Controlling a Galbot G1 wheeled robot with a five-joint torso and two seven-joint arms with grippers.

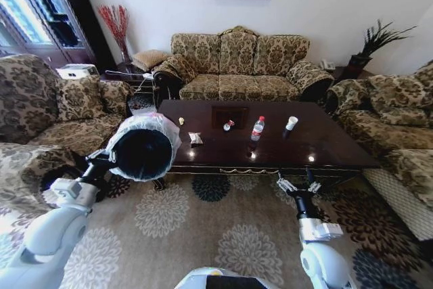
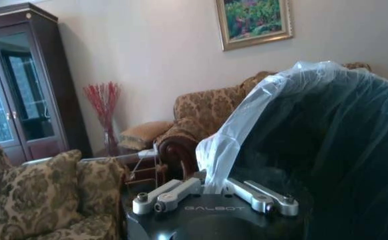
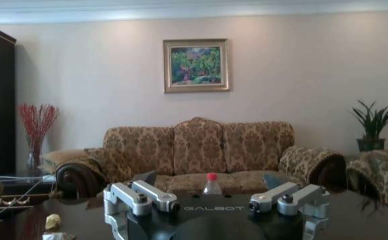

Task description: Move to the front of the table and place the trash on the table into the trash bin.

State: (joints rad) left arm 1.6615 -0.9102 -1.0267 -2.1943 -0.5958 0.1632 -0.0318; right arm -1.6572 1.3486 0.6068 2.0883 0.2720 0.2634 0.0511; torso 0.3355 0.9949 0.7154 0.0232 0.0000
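One trash bin (image 1: 143,154) clamped in left tool (image 2: 214,192), right tool (image 1: 298,185) spread wide, empty, surface (image 1: 338,148) carrying one bottle (image 1: 257,128), one cup (image 1: 291,123), three scraps, right wrist view adds liner-free sofa backdrop.

The right claw (image 3: 211,192) hangs low over the near edge of the glossy dark desk (image 3: 20,220), its two fingers (image 3: 143,195) spread wide apart with nothing between them. Straight beyond the gap stands a clear bottle (image 3: 211,185) with a red cap. Off toward the claw's left finger side, a yellowish crumpled scrap (image 3: 52,220) lies on the desk. Past the desk, a patterned sofa (image 3: 194,150) stands against the wall.
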